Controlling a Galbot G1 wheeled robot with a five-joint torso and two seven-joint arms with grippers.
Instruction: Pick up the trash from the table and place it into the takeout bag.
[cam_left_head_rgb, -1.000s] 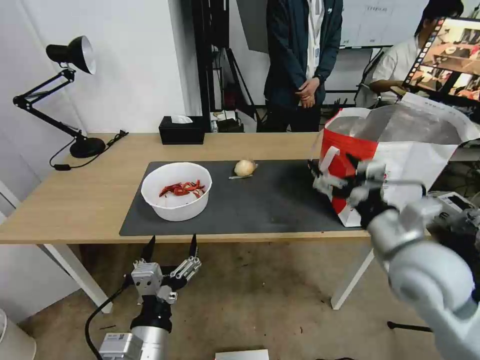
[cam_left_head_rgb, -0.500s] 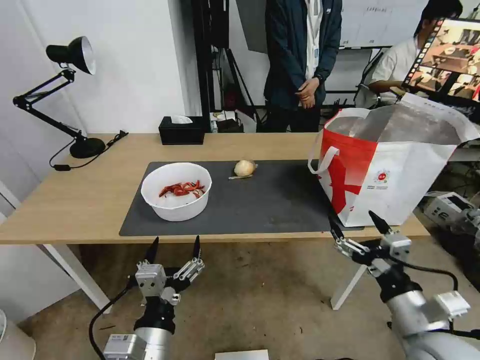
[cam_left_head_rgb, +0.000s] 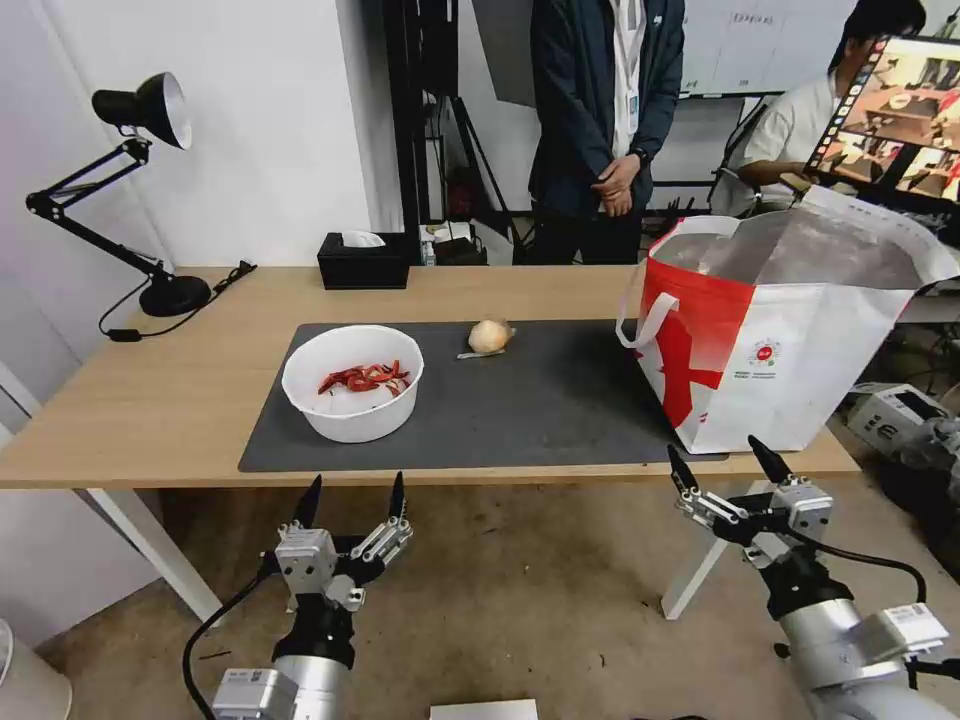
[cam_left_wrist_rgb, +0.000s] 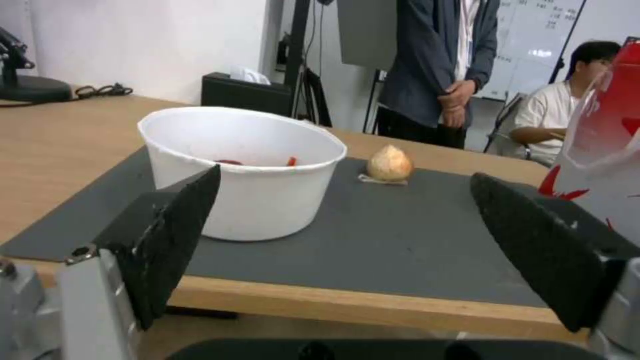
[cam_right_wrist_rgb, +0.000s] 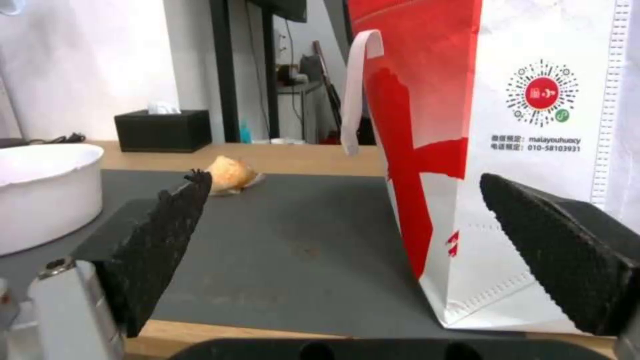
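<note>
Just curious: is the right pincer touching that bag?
Apart. In the head view the right pincer hangs open below the table edge, with a gap between its tips and the bag.

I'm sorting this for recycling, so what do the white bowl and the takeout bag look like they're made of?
White bowl: probably thin plastic or foam, matte, with a slim rolled rim. Takeout bag: seemingly nonwoven fabric, printed white and red, with a silver foil-like lining and stitched seams.

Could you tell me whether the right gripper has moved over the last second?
Yes. The right gripper, open, has dropped from the takeout bag to below the table edge.
</note>
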